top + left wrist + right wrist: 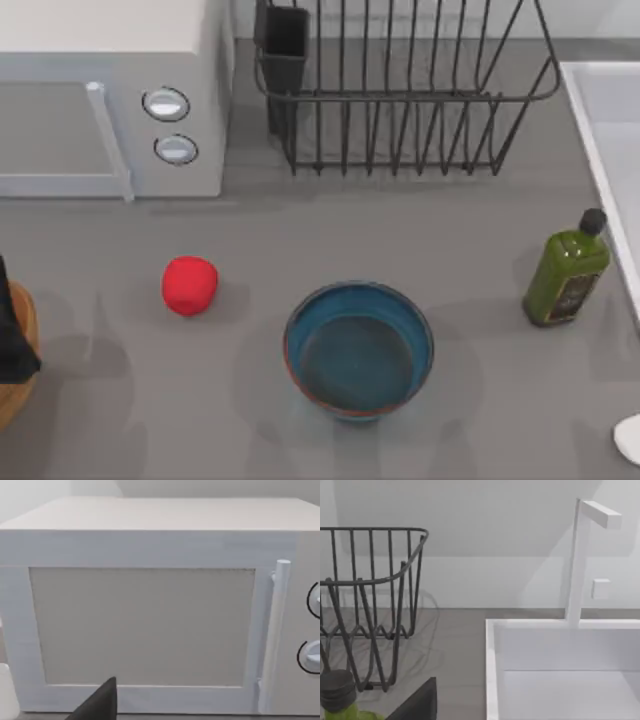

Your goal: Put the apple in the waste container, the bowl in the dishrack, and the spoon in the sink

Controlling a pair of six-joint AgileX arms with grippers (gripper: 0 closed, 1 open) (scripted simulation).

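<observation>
The red apple (189,285) lies on the grey counter left of centre. To its right stands the blue bowl (358,347), upright. The black wire dishrack (400,97) is at the back, and its bars (375,529) also appear in the right wrist view. The sink (597,150) runs along the right edge. The spoon's white tip (630,438) shows at the lower right edge. The waste container (10,400) sits at the left edge, with a black part of my left arm (12,335) over it. My left gripper (100,707) faces the microwave. My right gripper (420,702) faces the sink (491,670).
A white microwave (110,100) fills the back left corner. A green oil bottle (566,275) with a black cap stands just left of the sink. A white faucet (577,560) rises behind the sink. Open counter lies between the apple, the bowl and the dishrack.
</observation>
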